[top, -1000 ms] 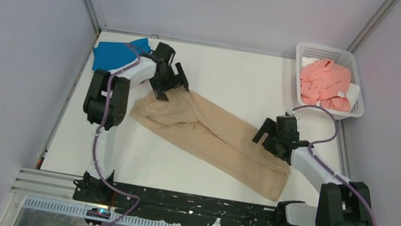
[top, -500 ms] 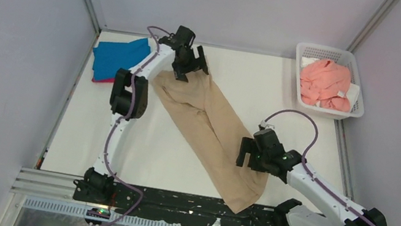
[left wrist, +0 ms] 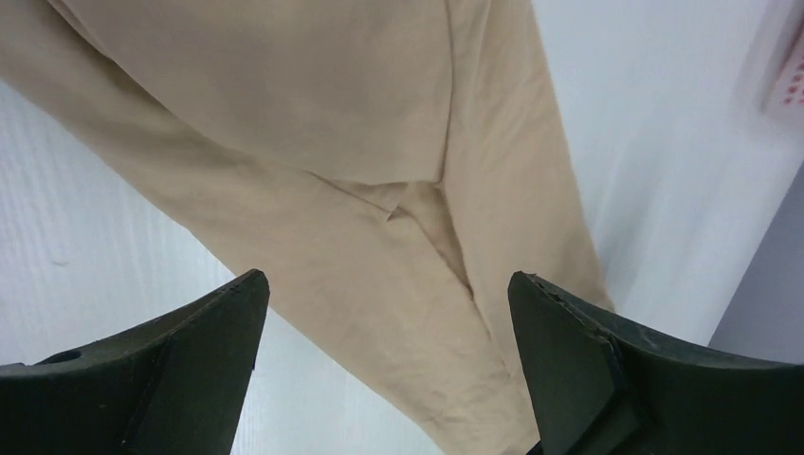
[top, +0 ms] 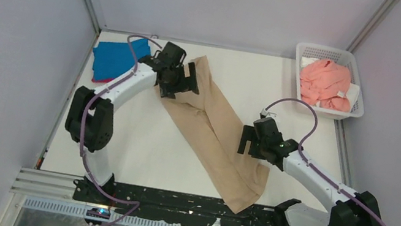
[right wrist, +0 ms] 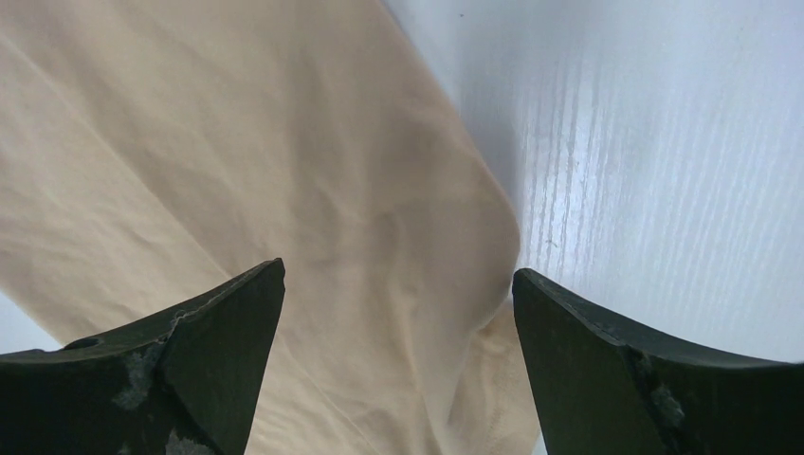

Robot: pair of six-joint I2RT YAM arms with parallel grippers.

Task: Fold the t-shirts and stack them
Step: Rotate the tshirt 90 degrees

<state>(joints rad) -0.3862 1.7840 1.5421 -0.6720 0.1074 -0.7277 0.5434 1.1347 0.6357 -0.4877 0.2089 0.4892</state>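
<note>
The tan-beige t-shirt (top: 213, 134) lies on the desk (top: 137, 139) as a long narrow strip. It runs slantwise from the far middle toward the near right, with its sides already folded in. The left pincer (top: 180, 82) hangs over the far end of the strip with its fingers wide apart and holds nothing. The right pincer (top: 248, 141) hangs over the right edge of the strip, also spread and empty, and the cloth lies flat under it. I judge that the shirt is laid out like this so that each arm can take one end for the next fold. The bright blue t-shirt (top: 113, 55) rests folded in the far left corner on a magenta-red one (top: 102, 79), probably the stack. The salmon pink t-shirt (top: 325, 82) waits crumpled in the white basket (top: 352, 112).
</note>
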